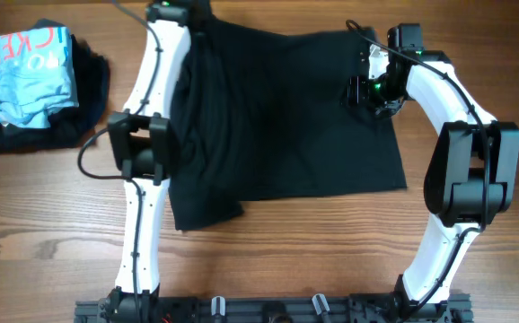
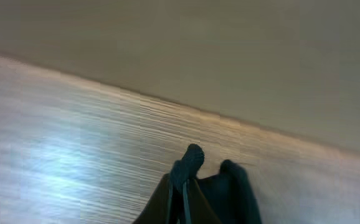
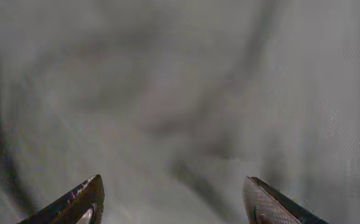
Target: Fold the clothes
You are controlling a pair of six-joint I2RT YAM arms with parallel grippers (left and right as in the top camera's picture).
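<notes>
Black T-shirt (image 1: pixel 286 117), mostly flat (one near corner bunched)

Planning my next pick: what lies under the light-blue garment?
Crumpled black cloth shows beneath the light-blue garment, spilling past its edges. Whatever lies deeper is covered.

Matt black thin-cloth T-shirt (image 1: pixel 286 117), wood-grain table (image 1: pixel 44 233) with soft sheen, smooth white plastic arms (image 1: pixel 143 224)

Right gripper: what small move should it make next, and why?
Probably lower the right gripper and close it on the shirt. Its jaws stand open just above the fabric and grip nothing, while the left gripper is shut on the shirt's far edge. A fold likely needs both holds before any lift.
</notes>
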